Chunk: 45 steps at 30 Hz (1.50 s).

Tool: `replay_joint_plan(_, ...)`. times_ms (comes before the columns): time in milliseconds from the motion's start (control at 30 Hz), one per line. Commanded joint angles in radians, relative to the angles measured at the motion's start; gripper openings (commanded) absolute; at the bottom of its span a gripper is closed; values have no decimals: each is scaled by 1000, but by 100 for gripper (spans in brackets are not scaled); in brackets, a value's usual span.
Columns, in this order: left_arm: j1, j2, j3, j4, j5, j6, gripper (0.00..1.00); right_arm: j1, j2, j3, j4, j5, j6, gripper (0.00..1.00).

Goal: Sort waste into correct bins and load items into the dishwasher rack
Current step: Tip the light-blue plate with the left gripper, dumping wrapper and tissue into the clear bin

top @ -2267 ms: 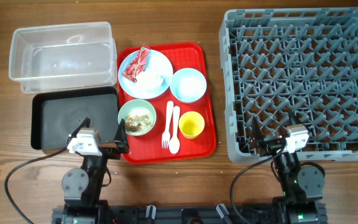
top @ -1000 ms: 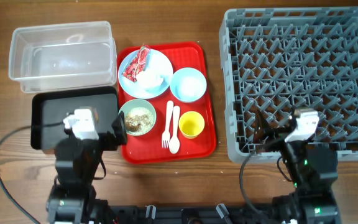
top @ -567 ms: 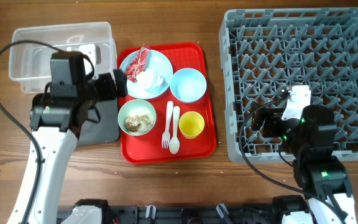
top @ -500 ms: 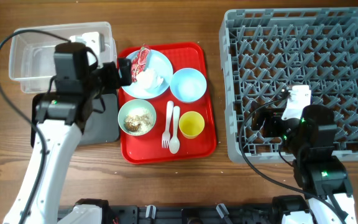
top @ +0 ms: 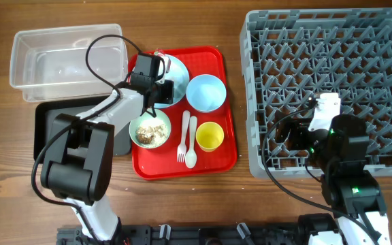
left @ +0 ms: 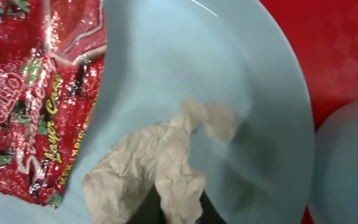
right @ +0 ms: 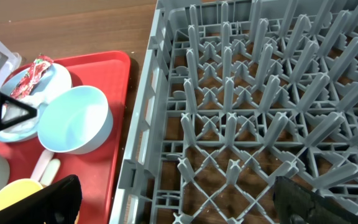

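Note:
My left gripper (top: 162, 90) is down on the pale blue plate (left: 241, 81), shut on a crumpled white paper (left: 160, 162) pinched between its dark fingertips at the bottom of the left wrist view. A red wrapper (left: 36, 93) lies on the plate just left of the paper. The pale green bowl (top: 150, 129) holds food scraps. My right gripper (right: 179, 202) hangs open and empty over the front left corner of the grey dishwasher rack (top: 332, 68).
On the red tray (top: 224, 158) sit a pale blue bowl (top: 205, 92), a yellow cup (top: 209, 136), and a white fork (top: 183, 136) and spoon (top: 191, 144). A clear tub (top: 60, 61) and a black tray (top: 53, 122) lie left of it.
My left arm swung from above the black tray to the plate and its jaws closed on the white paper. The right arm rose earlier and has since held still.

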Motion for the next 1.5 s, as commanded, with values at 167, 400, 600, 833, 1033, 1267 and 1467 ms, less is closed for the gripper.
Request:
replay_joint_plan(167,105,-317,42,20,-209,1,7,-4,-2,24,3,-16,10,100)
replay_joint_plan(400,299,-293,42,67,-126,2,83,-4,-2,24,3,-16,11,100)
replay_joint_plan(600,81,-197,42,72,-33,7,84,-4,-2,25,2,-16,11,100)
replay_joint_plan(833,44,50,42,184,-216,32,87,-4,-2,24,-3,-16,11,100)
replay_joint_plan(1033,41,121,42,142,-164,31,54,-4,-2,24,-6,-16,11,100)
replay_joint_plan(1267,40,-119,42,92,-164,-5,4,-4,-2,24,-6,-16,11,100)
replay_joint_plan(1467,244,-257,42,87,-167,-221,4,-4,-2,24,-7,-16,11,100)
